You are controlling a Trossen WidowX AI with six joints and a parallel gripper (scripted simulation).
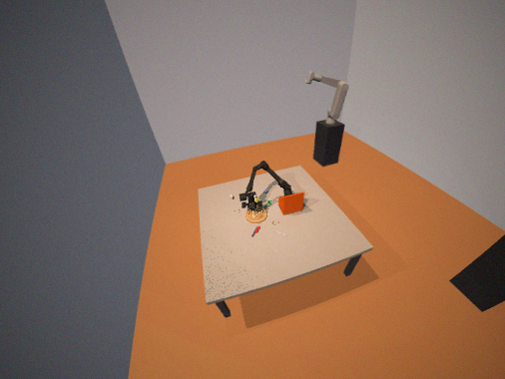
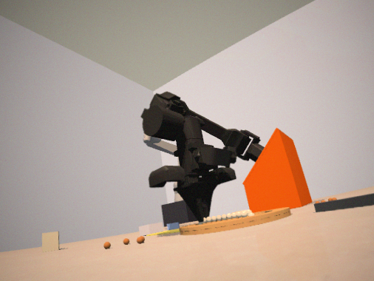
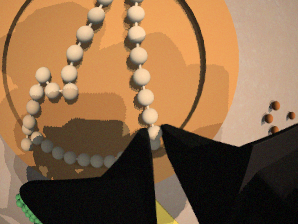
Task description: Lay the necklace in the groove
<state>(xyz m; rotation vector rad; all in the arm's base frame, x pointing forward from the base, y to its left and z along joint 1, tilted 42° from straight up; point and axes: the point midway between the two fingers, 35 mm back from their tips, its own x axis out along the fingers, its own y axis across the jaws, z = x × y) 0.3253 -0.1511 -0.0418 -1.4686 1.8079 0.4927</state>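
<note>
The round bead board (image 1: 255, 219) (image 2: 236, 225) (image 3: 222, 55) is orange wood with a dark ring groove (image 3: 204, 57). The pearl bead necklace (image 2: 229, 215) (image 3: 142, 77) lies on it in an uneven loop. Two strands run inside the groove ring, with a kink at the left in the wrist view, and a shadowed stretch crosses near the board's arm-side edge. My gripper (image 2: 201, 219) (image 3: 154, 132) points down at that edge, its fingertips nearly together and shut on a bead at the lower end of the right strand. The fingers hide part of the necklace and groove.
A tall orange block (image 1: 291, 203) (image 2: 277, 177) stands beside the board. Small orange beads (image 2: 140, 239) (image 3: 275, 106), green beads (image 1: 269, 202) (image 3: 27, 210), a yellow piece (image 3: 164, 216), a blue block (image 2: 173, 225) and a cream block (image 2: 50, 241) lie around. A dark bar (image 2: 345, 203) is at the right.
</note>
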